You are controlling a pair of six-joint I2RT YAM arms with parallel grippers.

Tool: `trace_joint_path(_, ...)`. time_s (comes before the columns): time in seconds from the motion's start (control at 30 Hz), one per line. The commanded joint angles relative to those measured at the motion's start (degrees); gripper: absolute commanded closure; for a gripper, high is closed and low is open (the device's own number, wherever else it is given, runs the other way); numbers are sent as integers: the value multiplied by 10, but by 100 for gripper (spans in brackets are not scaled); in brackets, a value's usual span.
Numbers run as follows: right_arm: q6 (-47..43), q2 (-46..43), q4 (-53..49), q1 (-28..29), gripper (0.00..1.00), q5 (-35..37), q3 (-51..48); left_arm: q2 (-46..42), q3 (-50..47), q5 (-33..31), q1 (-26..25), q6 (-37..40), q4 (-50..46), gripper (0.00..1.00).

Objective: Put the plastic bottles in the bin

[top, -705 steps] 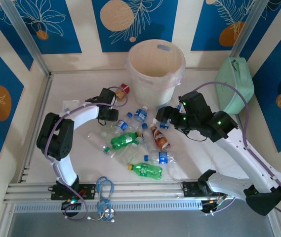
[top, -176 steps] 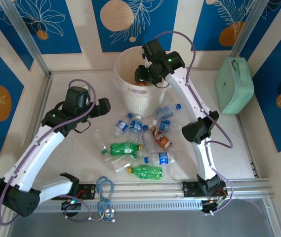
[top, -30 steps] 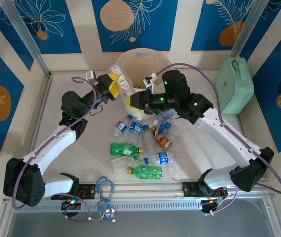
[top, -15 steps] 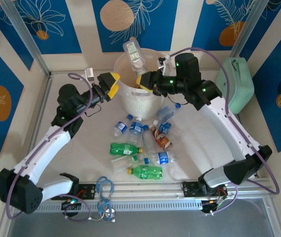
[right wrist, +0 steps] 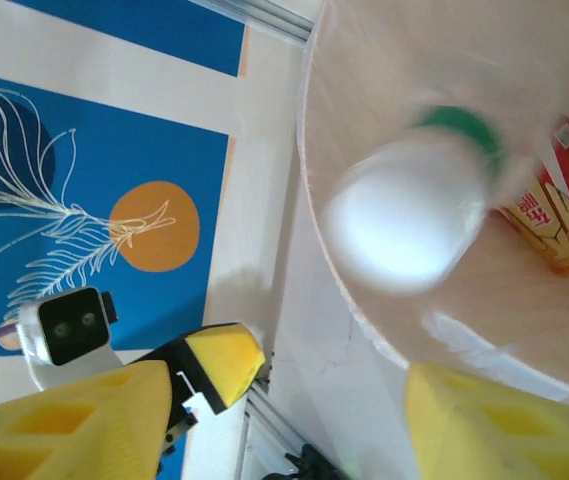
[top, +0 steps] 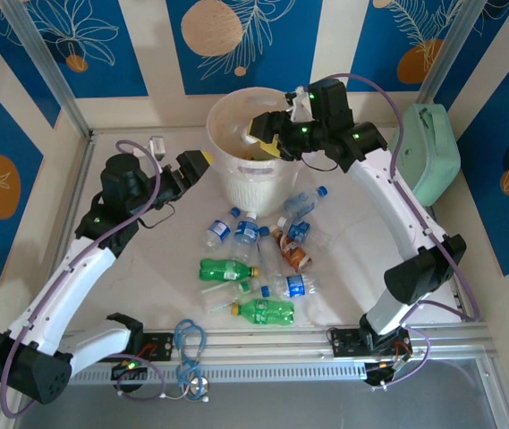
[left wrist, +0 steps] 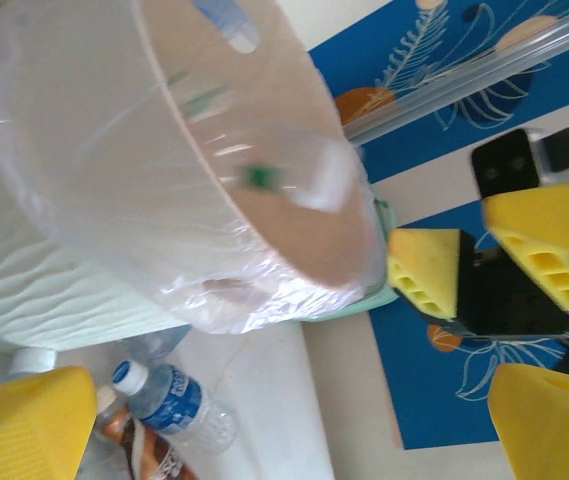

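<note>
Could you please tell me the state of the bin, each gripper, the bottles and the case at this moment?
bin: upright, not empty.
left gripper: open, empty, beside the bin.
right gripper: open, over the bin's mouth.
green-capped bottle: blurred, held by nothing, inside the bin.
bottles outside the bin: lying on their sides, capped.
mint-green case: shut.

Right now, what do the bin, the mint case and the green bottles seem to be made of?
The bin: stiff opaque plastic, whitish, with a ribbed wall; only the bag lining it is thin and see-through. The mint case: likely moulded plastic or coated fabric, matte; too far to tell. The green bottles: tinted see-through plastic, shiny with highlights.
</note>
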Motion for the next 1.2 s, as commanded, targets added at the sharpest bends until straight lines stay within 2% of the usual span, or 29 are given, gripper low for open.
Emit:
trace_joint_path(0.0, -18, -8, -33, 0, 30, 8, 35, -6, 29, -15, -2, 34, -32, 0)
trace_joint_path(0.17, -59, -44, -83, 22, 20, 55, 43, -4, 32, -11, -2, 35, -32, 0)
trace_joint_path(0.3, -108, -95, -142, 62, 17, 119, 19, -3, 40, -13, -2, 49, -46, 1)
trace_joint_path(0.5, -145, -208, -227, 171, 16, 237, -98, 3, 43, -14, -2, 57, -62, 4)
trace_joint_path(0.7, -109, -278, -291, 337, 14, 307, -256, 4, 31, -38, -2, 51, -79, 7)
trace_joint_path(0.8, -84, -256, -313, 427, 14, 332, -308, 7, 18, -46, -2, 40, -84, 8)
trace_joint_path(0.97, -81, -124, -358, 546, 14, 383, -306, 8, -1, -52, -2, 31, -95, 10)
trace_joint_path(1.07, -93, -41, -383, 581, 14, 413, -280, 1, -10, -57, -3, 34, -105, 11)
trace_joint_path(1.17, -113, 6, -375, 588, 13, 414, -271, -11, -23, -62, -2, 38, -114, 11)
